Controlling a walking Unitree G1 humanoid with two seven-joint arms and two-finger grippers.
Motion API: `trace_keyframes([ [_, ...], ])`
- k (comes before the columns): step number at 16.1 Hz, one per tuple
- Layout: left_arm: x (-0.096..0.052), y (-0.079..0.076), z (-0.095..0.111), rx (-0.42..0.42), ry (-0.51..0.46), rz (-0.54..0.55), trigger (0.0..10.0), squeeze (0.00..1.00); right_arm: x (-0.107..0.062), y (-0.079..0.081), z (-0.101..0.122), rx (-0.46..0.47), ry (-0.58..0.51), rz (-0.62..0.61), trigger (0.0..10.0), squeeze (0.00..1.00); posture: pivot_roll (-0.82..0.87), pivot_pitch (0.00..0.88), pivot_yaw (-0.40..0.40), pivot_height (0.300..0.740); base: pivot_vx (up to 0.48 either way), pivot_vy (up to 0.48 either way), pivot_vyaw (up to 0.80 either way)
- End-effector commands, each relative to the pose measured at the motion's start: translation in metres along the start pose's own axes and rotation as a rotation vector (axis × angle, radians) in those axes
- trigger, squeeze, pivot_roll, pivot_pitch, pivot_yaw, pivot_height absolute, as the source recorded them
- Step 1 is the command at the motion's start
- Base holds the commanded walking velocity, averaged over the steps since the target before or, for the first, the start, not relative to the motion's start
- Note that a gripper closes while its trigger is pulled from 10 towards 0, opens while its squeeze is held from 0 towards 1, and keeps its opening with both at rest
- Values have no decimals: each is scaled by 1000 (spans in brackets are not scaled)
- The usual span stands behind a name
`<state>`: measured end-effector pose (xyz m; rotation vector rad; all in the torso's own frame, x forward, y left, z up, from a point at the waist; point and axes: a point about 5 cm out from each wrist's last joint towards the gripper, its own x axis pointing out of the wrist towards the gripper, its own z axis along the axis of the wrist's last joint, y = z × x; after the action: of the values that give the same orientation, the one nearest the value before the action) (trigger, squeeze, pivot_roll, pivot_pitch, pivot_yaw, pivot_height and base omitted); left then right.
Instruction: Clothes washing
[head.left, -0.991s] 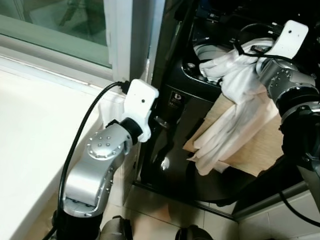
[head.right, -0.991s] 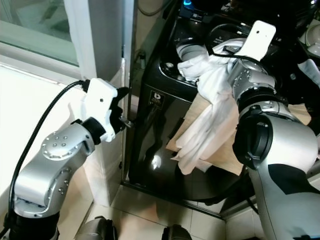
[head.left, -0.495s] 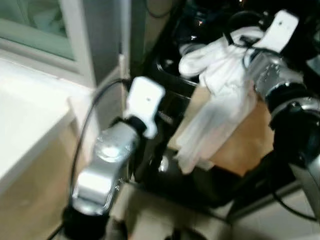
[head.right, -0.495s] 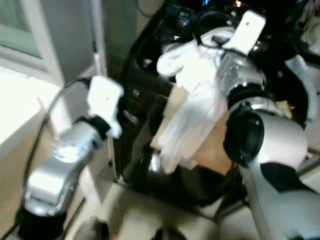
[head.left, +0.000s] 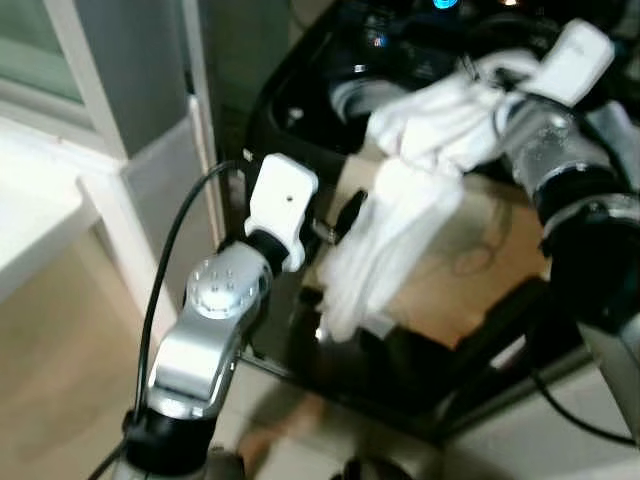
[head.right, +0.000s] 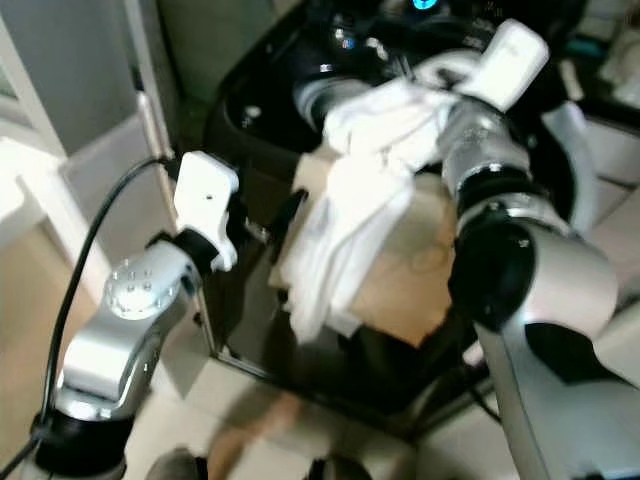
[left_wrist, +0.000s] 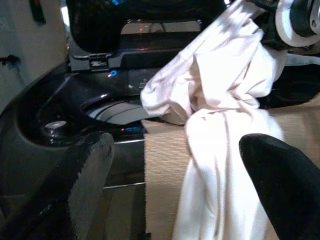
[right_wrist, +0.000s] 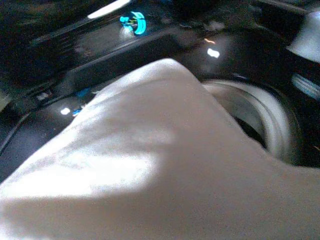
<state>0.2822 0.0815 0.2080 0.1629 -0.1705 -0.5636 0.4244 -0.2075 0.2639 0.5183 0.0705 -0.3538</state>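
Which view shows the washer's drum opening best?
The right wrist view: the drum opening shows as a clear pale ring behind the white garment. Both eye views catch just a blurred rim edge beside the cloth; the left wrist view shows a dim arc under it.

The washing machine's (head.left: 300, 150) round drum opening (right_wrist: 260, 117), at the upper centre of the head views, is largely blocked by the bunched white garment (head.left: 420, 180), which trails down the machine's front over a tan sheet of cardboard. The left gripper (left_wrist: 175, 190), jaws spread wide, faces that hanging cloth. Free room lies over the bare floor (head.left: 60, 360) at lower left, bounded by the white window frame (head.left: 100, 130).
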Motion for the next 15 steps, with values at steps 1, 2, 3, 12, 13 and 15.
trace_keyframes([
  [1,0,-2,0,8,1,-15,10000,0,0,-2,-1,21,29,-24,10000,0,152,0,-148,714,0,0,0],
  [2,-1,-3,-1,18,10,-16,10000,0,0,-1,-7,-56,42,-15,10000,0,157,0,-156,714,0,0,0],
  [3,-3,-3,-4,22,22,-9,10000,0,0,-3,-19,-163,70,-3,10000,0,163,0,-163,714,0,0,0],
  [12,-6,-4,-9,25,48,9,10000,0,-1,-6,-34,-288,83,5,10000,1000,164,0,-172,714,0,0,0],
  [13,-6,-4,-10,15,56,16,10000,0,-1,-7,-34,-147,99,-10,10000,1000,163,0,-173,714,0,0,0],
  [15,-5,-5,-13,-29,88,30,10000,0,-1,-8,-36,139,148,-35,10000,1000,161,0,-173,714,0,0,0],
])
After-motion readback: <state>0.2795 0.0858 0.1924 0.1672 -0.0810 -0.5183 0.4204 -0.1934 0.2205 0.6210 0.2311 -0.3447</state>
